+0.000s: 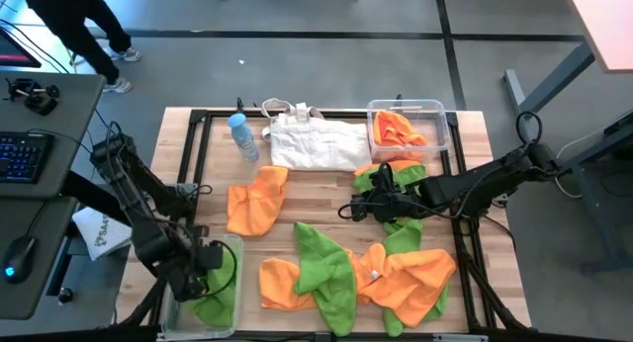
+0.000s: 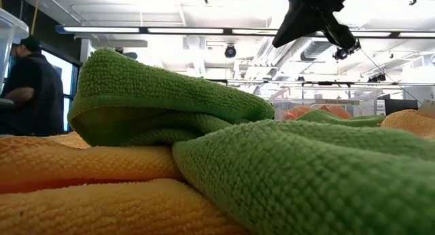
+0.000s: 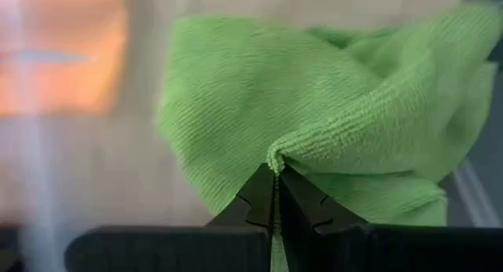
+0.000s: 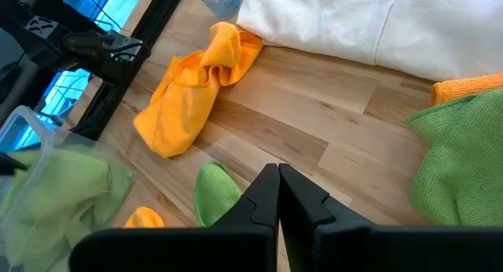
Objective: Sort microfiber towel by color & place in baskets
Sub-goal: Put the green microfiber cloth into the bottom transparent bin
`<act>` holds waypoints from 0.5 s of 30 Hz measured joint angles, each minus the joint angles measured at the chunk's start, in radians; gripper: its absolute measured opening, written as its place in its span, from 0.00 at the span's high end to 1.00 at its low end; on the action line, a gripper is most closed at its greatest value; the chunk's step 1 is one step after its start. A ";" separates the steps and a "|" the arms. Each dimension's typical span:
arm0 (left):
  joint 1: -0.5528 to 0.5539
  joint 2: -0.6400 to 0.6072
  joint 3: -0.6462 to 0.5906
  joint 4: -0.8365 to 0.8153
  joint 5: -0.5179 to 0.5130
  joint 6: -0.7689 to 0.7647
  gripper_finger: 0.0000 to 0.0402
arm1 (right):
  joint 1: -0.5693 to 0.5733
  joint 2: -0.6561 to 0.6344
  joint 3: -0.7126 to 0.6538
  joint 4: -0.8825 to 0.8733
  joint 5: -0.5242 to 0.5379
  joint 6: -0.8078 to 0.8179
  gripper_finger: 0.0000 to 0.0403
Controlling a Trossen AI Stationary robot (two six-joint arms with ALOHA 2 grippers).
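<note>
Towels (image 1: 396, 273) all over the table, orange and green mixed in a heap at the lower middle of the high view. Left gripper (image 3: 273, 195) above the bin (image 1: 231, 245) at the lower left, pinched tight on a green towel (image 3: 314, 115), likely to drop green there. Orange ones in the other bin (image 1: 445, 113) at the upper right. Right gripper (image 4: 278, 195) pressed shut, holding nothing, above bare wood near the middle, green cloth (image 4: 216, 192) just beside.

towel (image 1: 216, 300) in left basket (image 1: 233, 245), bag (image 1: 318, 144) behind

Wooden table (image 1: 326, 199) — towels (image 1: 255, 206); baskets (image 1: 407, 128); bag (image 1: 315, 144)
</note>
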 joint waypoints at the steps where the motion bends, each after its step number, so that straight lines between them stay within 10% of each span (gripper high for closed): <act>1: 0.000 -0.002 -0.025 0.045 0.000 0.000 1.00 | 0.000 0.000 0.000 0.000 0.000 0.000 1.00; 15: 0.010 0.001 -0.173 0.245 0.011 -0.120 0.97 | 0.000 0.000 0.000 0.004 -0.001 0.004 1.00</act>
